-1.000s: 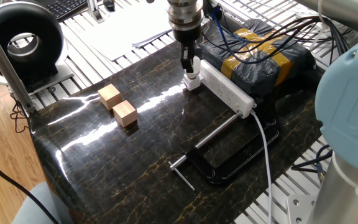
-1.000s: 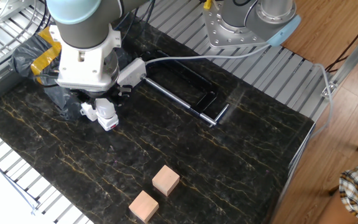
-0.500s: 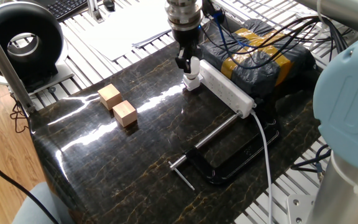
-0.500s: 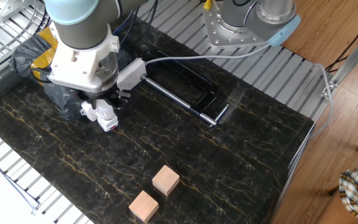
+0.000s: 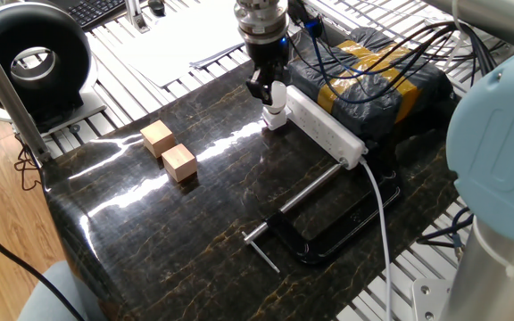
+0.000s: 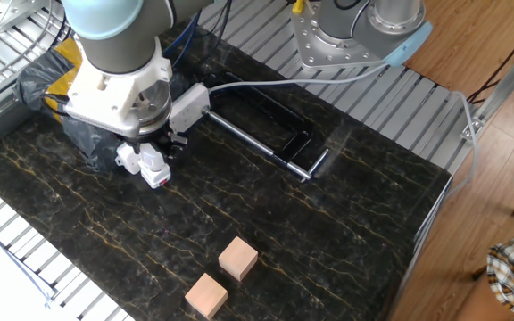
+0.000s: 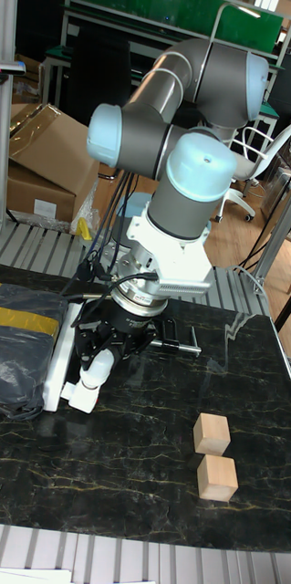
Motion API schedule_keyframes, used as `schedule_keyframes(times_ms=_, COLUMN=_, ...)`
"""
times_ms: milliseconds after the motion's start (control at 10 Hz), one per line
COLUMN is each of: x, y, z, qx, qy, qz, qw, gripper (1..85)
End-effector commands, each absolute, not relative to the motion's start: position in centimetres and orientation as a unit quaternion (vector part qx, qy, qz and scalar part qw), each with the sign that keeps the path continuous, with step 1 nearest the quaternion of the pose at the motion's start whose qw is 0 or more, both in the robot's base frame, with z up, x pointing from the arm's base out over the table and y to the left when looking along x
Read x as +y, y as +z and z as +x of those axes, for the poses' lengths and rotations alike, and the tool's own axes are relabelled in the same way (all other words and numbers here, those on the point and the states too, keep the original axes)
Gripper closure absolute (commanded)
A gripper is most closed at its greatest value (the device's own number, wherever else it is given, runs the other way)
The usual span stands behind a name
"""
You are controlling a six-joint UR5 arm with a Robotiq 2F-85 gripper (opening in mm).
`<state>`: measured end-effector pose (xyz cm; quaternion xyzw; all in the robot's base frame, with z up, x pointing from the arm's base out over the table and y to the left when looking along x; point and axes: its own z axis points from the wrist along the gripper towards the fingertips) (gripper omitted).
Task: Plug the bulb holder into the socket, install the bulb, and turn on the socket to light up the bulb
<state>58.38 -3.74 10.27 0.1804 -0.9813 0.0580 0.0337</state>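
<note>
Nearest in one fixed view, a black clamp (image 5: 324,234) lies on the dark marbled surface (image 5: 186,232) with its steel bar reaching toward the socket. Further back on the left, two wooden cubes (image 5: 169,150) sit just beside each other, well apart from everything else. Beyond the clamp the socket (image 5: 324,125) runs diagonally, and its thick white cable (image 5: 377,201) trails off the near end. At its far end stands the bulb holder (image 5: 277,119), right against the strip on the side facing the cubes; whether it is plugged in cannot be told. Above it the gripper (image 5: 273,92) points down, its fingers (image 5: 262,89) closed on the bulb (image 5: 279,93), which sits on top of the holder. In the tall fixed view bulb (image 7: 99,365) and holder (image 7: 75,394) lean together as one tilted white piece. Behind the socket lies a dark bag with yellow tape (image 5: 373,76).
</note>
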Motion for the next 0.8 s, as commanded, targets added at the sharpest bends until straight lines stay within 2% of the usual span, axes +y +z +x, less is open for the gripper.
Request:
schedule_keyframes(times_ms=0, x=-3.9, y=10.6, z=59.1, qx=-0.980, qy=0.044, qz=0.192, qw=0.021, gripper=55.7)
schedule_keyframes(times_ms=200, x=-4.6, y=10.6, z=59.1, qx=-0.977, qy=0.048, qz=0.207, qw=0.022, gripper=46.0)
schedule_keyframes(times_ms=300, x=-4.6, y=10.7, z=59.1, qx=-0.974, qy=0.048, qz=0.222, qw=0.022, gripper=36.0)
schedule_keyframes(times_ms=500, x=-5.2, y=11.0, z=59.6, qx=-0.965, qy=0.067, qz=0.253, qw=0.018, gripper=23.7)
schedule_keyframes(times_ms=700, x=-4.6, y=11.4, z=59.6, qx=-0.958, qy=0.062, qz=0.281, qw=0.017, gripper=21.7)
